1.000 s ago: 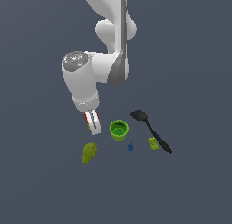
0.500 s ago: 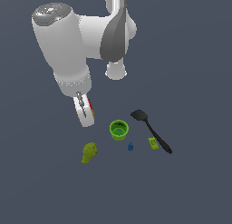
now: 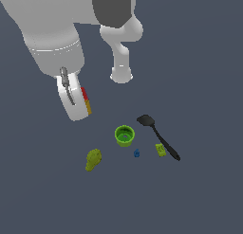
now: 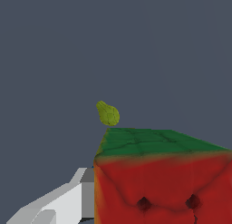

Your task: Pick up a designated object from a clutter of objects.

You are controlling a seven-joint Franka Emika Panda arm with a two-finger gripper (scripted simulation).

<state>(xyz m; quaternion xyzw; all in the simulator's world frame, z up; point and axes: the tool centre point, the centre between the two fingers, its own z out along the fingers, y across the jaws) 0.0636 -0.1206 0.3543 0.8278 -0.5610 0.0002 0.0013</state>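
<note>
My gripper is shut on the red-yellow cube and holds it high above the floor, well to the exterior view's left of most of the other items. Only a red and orange sliver of the cube shows beside the white fingers. In the wrist view the cube fills the lower right of the frame close up, with a red face with dark dots and a green face, and one white finger is against its side. The lumpy olive-yellow object lies far below.
On the floor lie a green round cup, a black spatula, a tiny blue piece, a yellow-green block and the lumpy olive-yellow object. The arm's base stands behind them.
The arm has risen toward the camera with the cube in its gripper, moving up and to the exterior view's left. The items on the floor have not moved.
</note>
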